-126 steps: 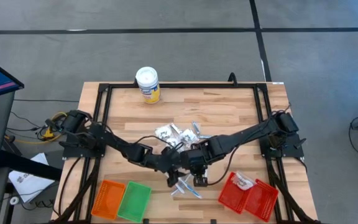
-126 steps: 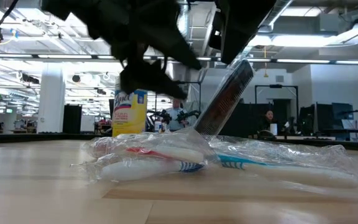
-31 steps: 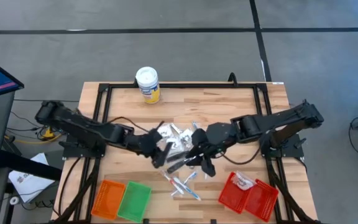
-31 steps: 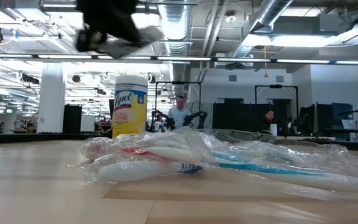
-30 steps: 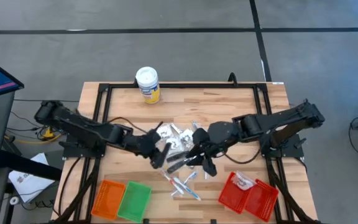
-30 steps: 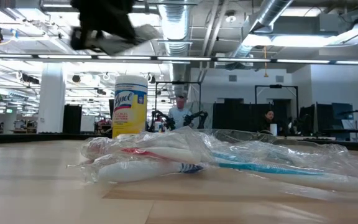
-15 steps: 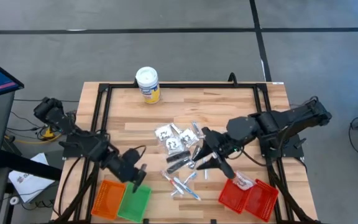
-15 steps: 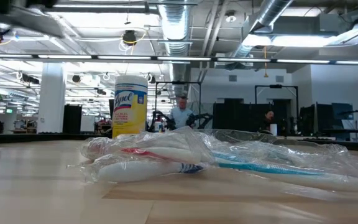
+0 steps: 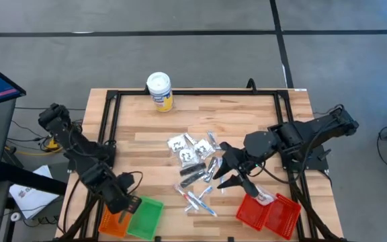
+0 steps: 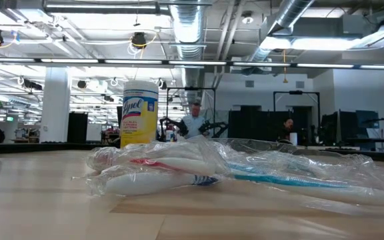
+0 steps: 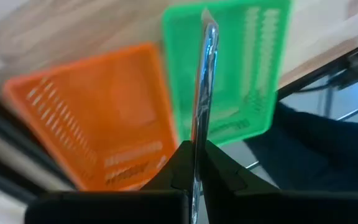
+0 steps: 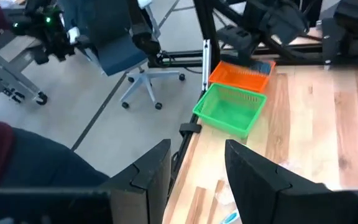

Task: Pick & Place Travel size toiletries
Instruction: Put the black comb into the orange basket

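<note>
The travel size toiletries [image 9: 195, 168] lie in a loose pile mid-table: white sachets, two dark narrow ones and plastic-wrapped toothbrushes [image 10: 239, 173]. My left gripper [image 9: 126, 206] hangs at the near left, over the orange basket [image 11: 98, 118] and green basket [image 11: 235, 68], shut on a thin silvery packet [image 11: 202, 81] seen edge-on. My right gripper [image 9: 226, 168] hovers open just right of the pile, with nothing between its fingers [image 12: 197, 155]. My left gripper pinches the packet's near end [image 11: 196, 134] between its two fingers. The rest of the packet sticks out past the fingertips. The fingers slant steeply down. The packet is lifted clear, above where the orange and green baskets meet.
A white-lidded yellow canister [image 9: 160, 91] stands at the far edge. Red baskets [image 9: 269, 212] sit at the near right, with a white item [image 9: 261, 196] in one. A black frame [image 9: 193, 93] rims the table. Bare wood lies between the pile and the left baskets.
My left gripper has swung from the pile toward the table's near-left corner, rolling its wrist. It has closed on the packet, which now hangs over the baskets. My right gripper has drawn back a little toward the right edge and risen a good way.
</note>
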Robot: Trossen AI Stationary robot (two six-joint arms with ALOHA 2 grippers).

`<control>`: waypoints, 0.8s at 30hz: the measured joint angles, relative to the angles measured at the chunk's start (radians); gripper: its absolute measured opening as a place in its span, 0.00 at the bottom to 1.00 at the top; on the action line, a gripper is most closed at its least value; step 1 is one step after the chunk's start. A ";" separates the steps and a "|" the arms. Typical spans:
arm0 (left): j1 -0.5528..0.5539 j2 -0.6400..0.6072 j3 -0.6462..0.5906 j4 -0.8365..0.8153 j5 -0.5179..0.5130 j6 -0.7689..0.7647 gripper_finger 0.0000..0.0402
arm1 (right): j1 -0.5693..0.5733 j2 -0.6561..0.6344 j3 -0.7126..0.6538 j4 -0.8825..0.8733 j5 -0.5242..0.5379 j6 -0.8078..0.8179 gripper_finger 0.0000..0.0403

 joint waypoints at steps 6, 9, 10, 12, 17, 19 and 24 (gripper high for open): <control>-0.074 0.000 0.000 -0.011 0.023 -0.052 0.01 | 0.022 0.000 0.000 -0.004 -0.002 0.000 0.36; -0.094 0.004 0.000 -0.029 0.066 -0.060 0.01 | 0.026 0.000 0.000 -0.004 -0.001 0.000 0.35; -0.096 0.008 0.000 -0.037 0.088 -0.061 0.01 | 0.026 0.000 0.000 -0.004 0.001 0.000 0.35; -0.096 0.021 0.000 -0.049 0.128 -0.059 0.01 | 0.027 0.000 0.000 -0.004 0.001 -0.001 0.34; -0.096 0.060 0.000 -0.056 0.171 -0.005 0.01 | 0.026 0.000 0.000 -0.004 0.003 -0.004 0.35; -0.096 0.079 0.000 -0.055 0.176 0.020 0.01 | 0.025 0.000 0.000 -0.004 0.004 -0.004 0.35; -0.096 0.119 0.000 -0.055 0.175 0.064 0.01 | 0.025 0.000 0.000 -0.004 0.005 -0.012 0.36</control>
